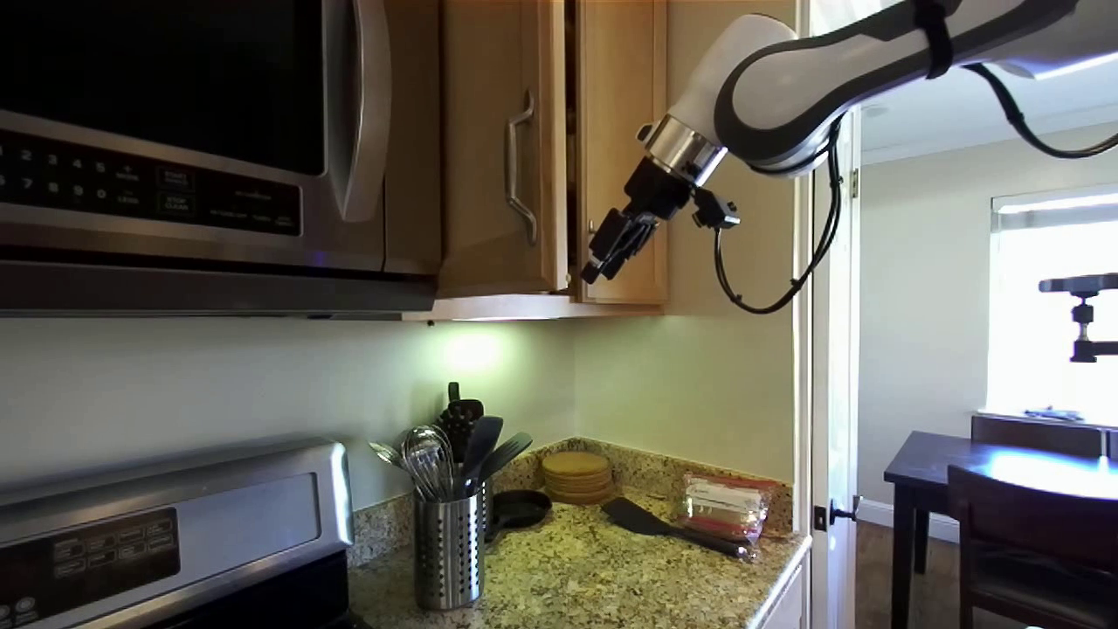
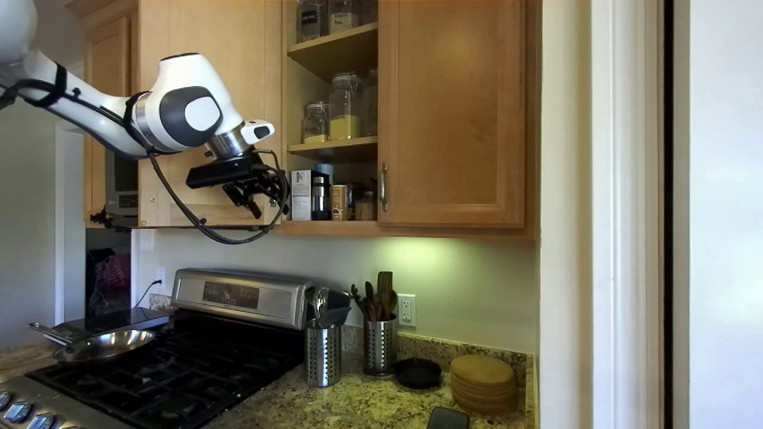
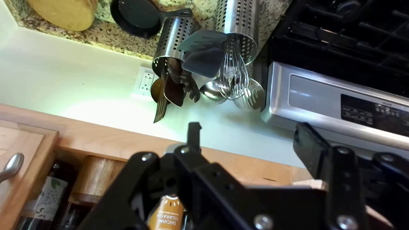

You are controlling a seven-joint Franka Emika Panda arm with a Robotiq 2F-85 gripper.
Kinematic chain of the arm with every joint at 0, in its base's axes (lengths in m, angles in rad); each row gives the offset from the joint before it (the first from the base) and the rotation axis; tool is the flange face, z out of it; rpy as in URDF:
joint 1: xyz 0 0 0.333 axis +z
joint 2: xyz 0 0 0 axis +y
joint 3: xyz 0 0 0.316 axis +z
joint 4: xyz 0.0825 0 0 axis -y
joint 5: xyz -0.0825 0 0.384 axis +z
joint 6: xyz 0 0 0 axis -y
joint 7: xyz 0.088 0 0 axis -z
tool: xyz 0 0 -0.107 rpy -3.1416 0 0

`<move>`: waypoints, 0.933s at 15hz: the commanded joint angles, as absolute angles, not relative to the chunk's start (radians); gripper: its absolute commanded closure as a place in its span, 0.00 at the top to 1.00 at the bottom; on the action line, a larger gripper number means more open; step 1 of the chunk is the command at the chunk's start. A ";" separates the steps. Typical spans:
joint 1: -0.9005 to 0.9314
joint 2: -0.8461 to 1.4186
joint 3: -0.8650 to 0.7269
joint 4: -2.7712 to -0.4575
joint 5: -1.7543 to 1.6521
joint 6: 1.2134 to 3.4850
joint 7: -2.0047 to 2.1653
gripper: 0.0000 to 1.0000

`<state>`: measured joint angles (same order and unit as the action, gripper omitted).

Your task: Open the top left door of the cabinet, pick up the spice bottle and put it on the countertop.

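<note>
While the jaws stand spread, the spice bottle (image 3: pixel 167 213) shows orange with pale lettering.

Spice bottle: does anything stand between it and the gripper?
Nothing visible blocks the open gripper: the top left door is open, and the spice bottle shows its front uncovered in an exterior view. A dark container stands close beside it.

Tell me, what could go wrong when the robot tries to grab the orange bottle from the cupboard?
The open fingers might knock over the black-and-silver container, which stands close beside the spice bottle.
The spice bottle could slip and fall, since the granite countertop is below it.
The arm covers part of the open cabinet door in an exterior view, so they might bump.
</note>
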<state>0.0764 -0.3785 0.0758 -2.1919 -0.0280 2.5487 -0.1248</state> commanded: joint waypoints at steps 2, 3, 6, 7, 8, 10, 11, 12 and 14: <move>0.083 -0.377 0.071 -2.187 -0.034 2.545 -0.118 0.77; 0.082 -0.377 0.071 -2.186 -0.034 2.545 -0.117 0.77; 0.075 -0.349 0.079 -2.152 -0.032 2.548 -0.083 1.00; 0.077 -0.336 0.076 -2.135 -0.026 2.549 -0.081 1.00; 0.077 -0.322 0.074 -2.115 -0.024 2.551 -0.080 1.00; 0.074 -0.291 0.073 -2.066 -0.022 2.547 -0.070 1.00; 0.075 -0.275 0.072 -2.042 -0.019 2.547 -0.067 1.00; 0.072 -0.251 0.073 -2.012 -0.019 2.547 -0.058 1.00; 0.068 -0.205 0.074 -1.956 -0.022 2.547 -0.039 1.00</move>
<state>0.0765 -0.2799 0.0740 -2.0482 -0.0237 2.5484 -0.0766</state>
